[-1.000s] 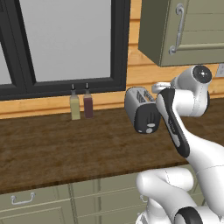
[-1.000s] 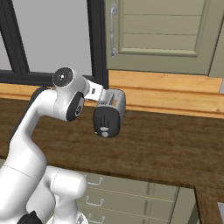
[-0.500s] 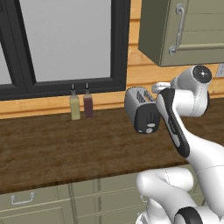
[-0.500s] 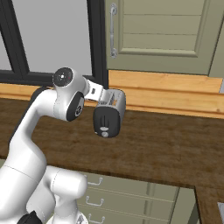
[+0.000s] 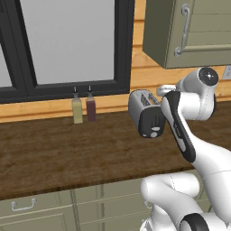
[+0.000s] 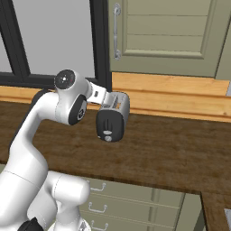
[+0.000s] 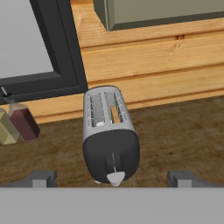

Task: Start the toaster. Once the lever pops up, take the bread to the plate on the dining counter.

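The silver-grey toaster (image 7: pixel 109 131) stands on the dark wood worktop (image 7: pixel 183 131), its dark end panel facing me. The pale knob (image 7: pixel 116 177) sits at the low end of its slit. The bread (image 7: pixel 115 113), a light-brown slice, stands down in the right slot. My gripper (image 7: pixel 113 179) is open, with one fingertip (image 7: pixel 43 178) on each side of the end panel and well clear of it. From the base, the toaster (image 5: pixel 145 113) (image 6: pixel 113 118) shows just past my white hand (image 6: pixel 100 95). The plate and the dining counter are out of view.
Two slim bottles (image 5: pixel 84 109) stand left of the toaster under the black-framed window (image 5: pixel 67 45). A pale green wall cabinet (image 5: pixel 189 31) hangs above the toaster. Drawer fronts (image 6: pixel 135 203) run below the worktop. Another dark wood surface (image 6: pixel 219 212) shows at the lower right.
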You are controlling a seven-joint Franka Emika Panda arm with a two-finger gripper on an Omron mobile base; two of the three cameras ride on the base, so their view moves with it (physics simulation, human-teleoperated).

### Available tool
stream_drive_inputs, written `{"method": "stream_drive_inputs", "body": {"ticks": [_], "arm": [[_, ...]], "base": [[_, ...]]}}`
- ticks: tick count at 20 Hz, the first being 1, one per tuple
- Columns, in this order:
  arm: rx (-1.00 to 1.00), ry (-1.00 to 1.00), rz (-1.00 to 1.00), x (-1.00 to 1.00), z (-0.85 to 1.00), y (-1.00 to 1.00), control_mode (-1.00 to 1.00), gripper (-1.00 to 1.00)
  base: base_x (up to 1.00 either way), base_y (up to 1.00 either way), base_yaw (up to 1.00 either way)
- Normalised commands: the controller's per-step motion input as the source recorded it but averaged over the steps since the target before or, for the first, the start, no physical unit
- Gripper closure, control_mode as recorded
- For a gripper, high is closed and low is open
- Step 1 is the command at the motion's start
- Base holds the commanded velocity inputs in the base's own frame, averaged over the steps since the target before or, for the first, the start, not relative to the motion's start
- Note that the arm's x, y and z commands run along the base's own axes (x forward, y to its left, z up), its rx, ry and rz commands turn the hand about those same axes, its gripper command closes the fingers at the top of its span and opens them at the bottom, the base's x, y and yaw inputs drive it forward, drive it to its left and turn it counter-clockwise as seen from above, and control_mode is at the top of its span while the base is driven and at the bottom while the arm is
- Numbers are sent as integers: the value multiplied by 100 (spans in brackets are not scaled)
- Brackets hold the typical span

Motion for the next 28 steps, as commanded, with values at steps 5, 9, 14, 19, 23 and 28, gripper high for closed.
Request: {"method": "stream_drive_inputs", "body": {"ticks": [5,9,14,19,23,28], "arm": [[0,0,0,0,0,0,-100,-100],[0,0,0,0,0,0,-100,-100],[0,0,0,0,0,0,-100,-100],[0,0,0,0,0,0,-100,-100],[0,0,0,0,0,0,-100,-100],[0,0,0,0,0,0,-100,-100]], "base": [[0,0,0],[0,0,0],[0,0,0],[0,0,0],[0,0,0],[0,0,0]]}}
